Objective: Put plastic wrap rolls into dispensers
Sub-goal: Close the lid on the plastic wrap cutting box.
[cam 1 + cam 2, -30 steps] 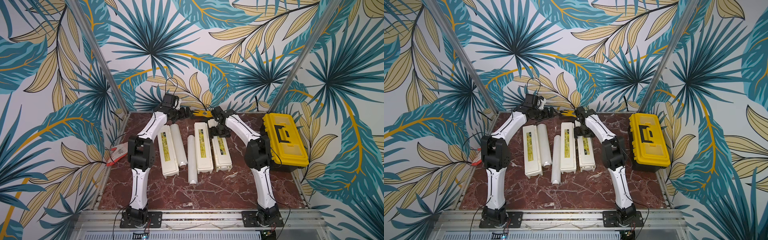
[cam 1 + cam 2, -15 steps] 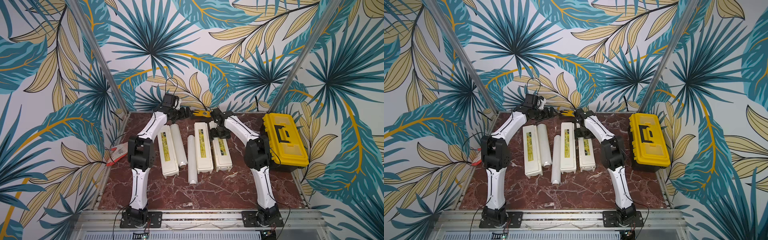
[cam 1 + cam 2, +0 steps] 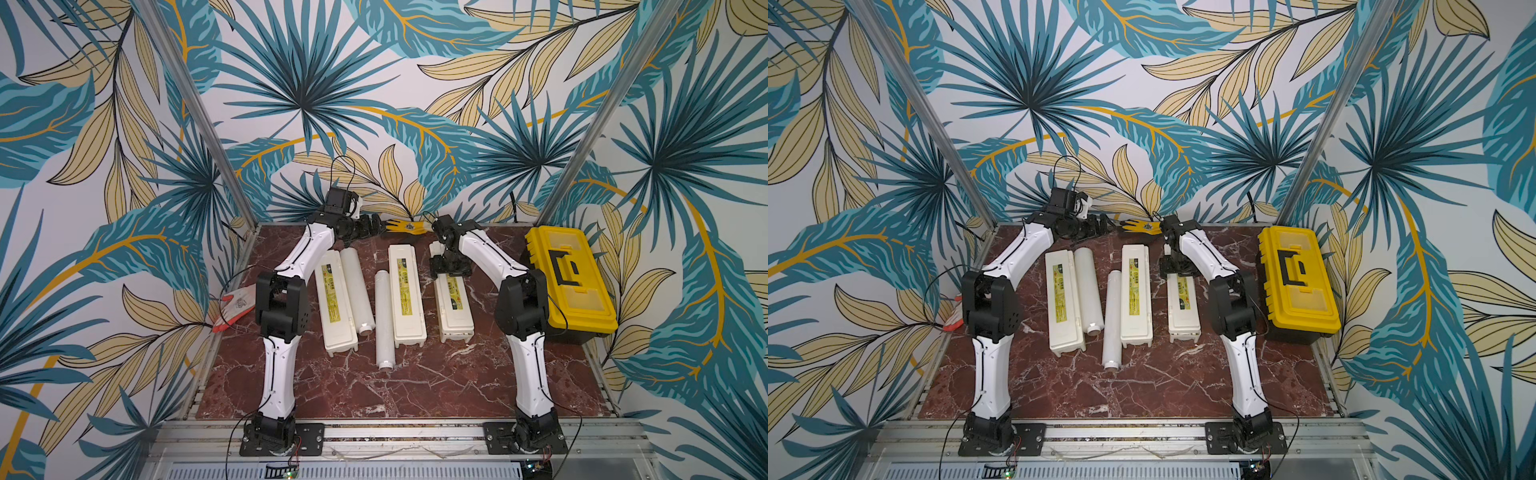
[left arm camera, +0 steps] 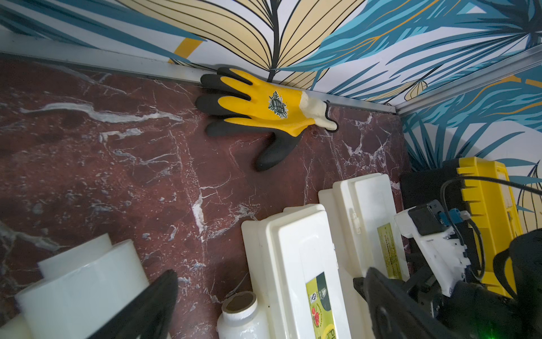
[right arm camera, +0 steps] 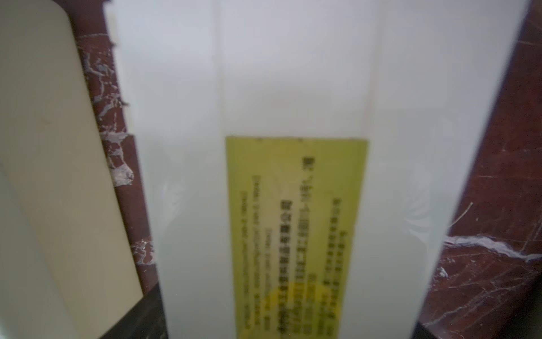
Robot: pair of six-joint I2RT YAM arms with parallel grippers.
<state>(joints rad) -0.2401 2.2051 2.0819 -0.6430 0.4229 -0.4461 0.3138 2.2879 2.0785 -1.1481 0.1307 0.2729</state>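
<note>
Well, starting at my left: a red-and-white glove (image 3: 235, 305) lies at the edge of the table (image 3: 374, 395), outside my left arm. My left gripper (image 3: 377, 226) hovers over the back of the table. Its fingers (image 4: 146, 308) are spread wide with nothing between them, and they point toward a yellow-and-black glove (image 4: 264, 105) lying flat by the rear wall.

Nearer my bases, the left dispenser (image 3: 336, 307) lies lengthwise, lid shut and label up. The first roll (image 3: 356, 291) lies along its right side, just beside it. The second roll (image 3: 383, 320) lies on the marble close against the middle dispenser (image 3: 406, 299), which is also shut. Both rolls are outside the boxes.

Further right, my right gripper (image 3: 450, 268) is down over the far half of the right dispenser (image 3: 455, 307), with a finger at each long side of its shut lid. Whether they press on it I cannot tell. Beyond my right arm stands a closed yellow toolbox (image 3: 569, 282).
</note>
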